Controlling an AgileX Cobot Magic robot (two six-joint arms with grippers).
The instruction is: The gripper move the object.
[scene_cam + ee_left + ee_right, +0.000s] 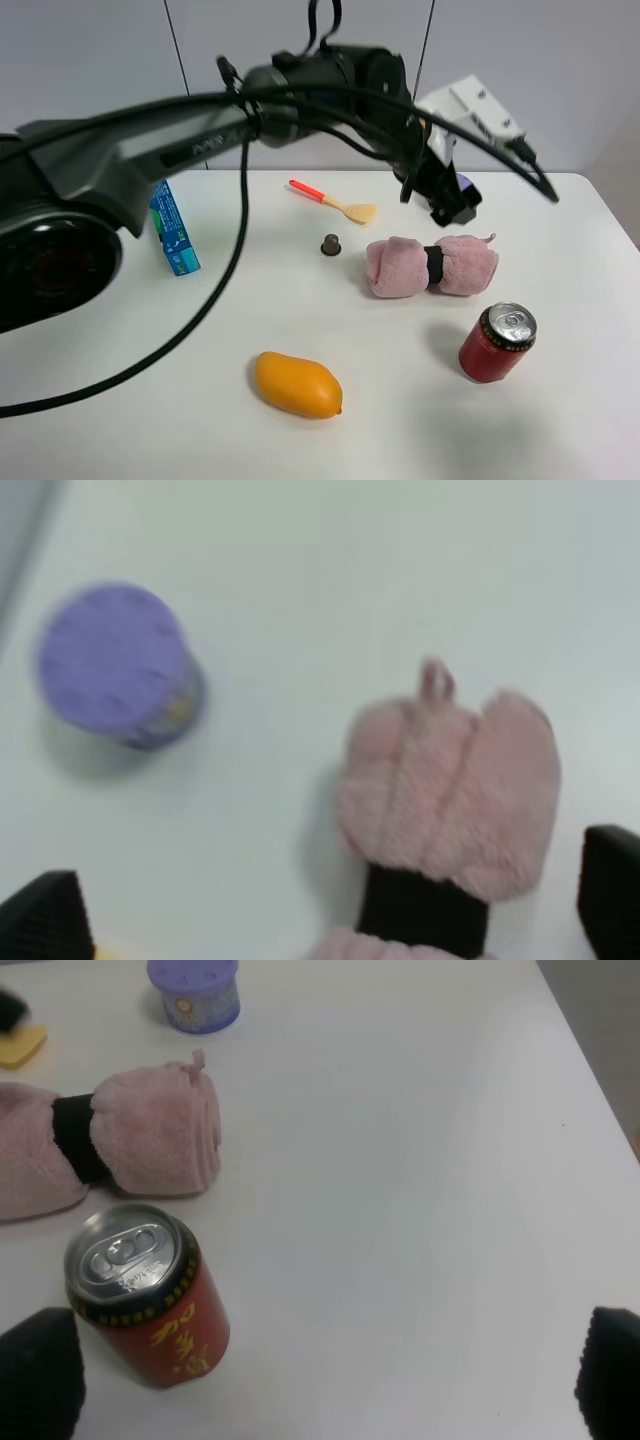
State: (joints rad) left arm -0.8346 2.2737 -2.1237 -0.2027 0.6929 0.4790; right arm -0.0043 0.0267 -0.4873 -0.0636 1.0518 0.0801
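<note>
The pink fluffy towel roll [430, 266], cinched by a black band [434, 265], lies on the white table right of centre. My left gripper [450, 205] has reached across from the left and hangs just above and behind the roll. In the left wrist view its black fingertips [40, 920] stand wide apart, open and empty, with the towel [450, 790] between and below them. The right wrist view shows the towel [150, 1130] at the left. My right gripper [320, 1375] is open and empty, and out of sight in the high view.
A red soda can [497, 343] stands in front of the towel's right end, close in the right wrist view [150, 1300]. A purple tub [115, 665] sits behind the towel. An orange mango [297, 384], a small dark capsule [331, 244], a red-handled spatula [335, 203] and a blue box [173, 228] lie to the left.
</note>
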